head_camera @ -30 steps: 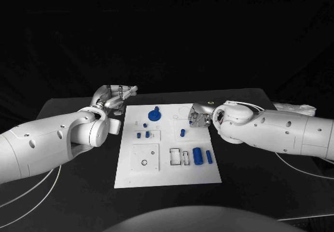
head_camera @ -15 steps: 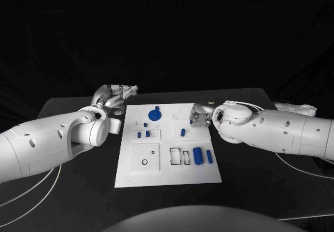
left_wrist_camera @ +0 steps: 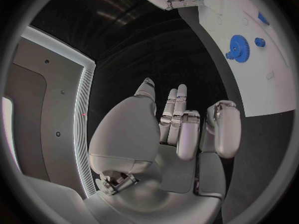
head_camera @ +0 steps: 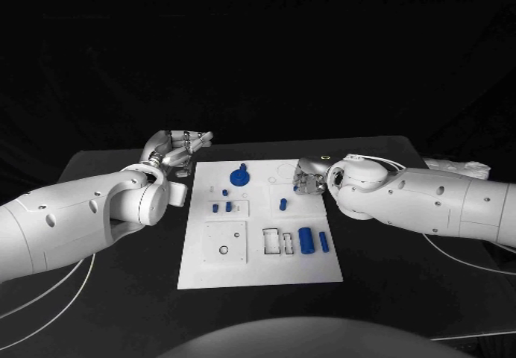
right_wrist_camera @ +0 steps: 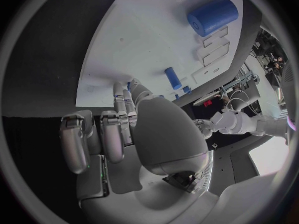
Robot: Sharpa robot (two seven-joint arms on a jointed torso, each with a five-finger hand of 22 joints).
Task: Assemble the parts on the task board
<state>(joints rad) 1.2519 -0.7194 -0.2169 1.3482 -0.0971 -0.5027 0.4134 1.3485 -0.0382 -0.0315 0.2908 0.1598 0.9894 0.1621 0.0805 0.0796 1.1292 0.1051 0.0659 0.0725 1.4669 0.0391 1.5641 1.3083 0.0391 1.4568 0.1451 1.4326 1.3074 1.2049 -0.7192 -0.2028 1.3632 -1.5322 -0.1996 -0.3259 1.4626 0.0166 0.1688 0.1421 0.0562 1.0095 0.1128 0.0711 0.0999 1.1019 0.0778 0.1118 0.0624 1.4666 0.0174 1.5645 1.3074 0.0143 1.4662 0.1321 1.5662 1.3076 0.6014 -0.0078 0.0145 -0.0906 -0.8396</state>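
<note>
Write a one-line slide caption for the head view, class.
Both hands, left hand and right hand, flank the far end of the white task board, blue gear between them.

A black table stands before a dark backdrop of black cloth that hangs in soft folds along its far edge. Thin white cables trail over the tabletop on both sides. A crumpled pale cloth lies at the far right corner.
</note>
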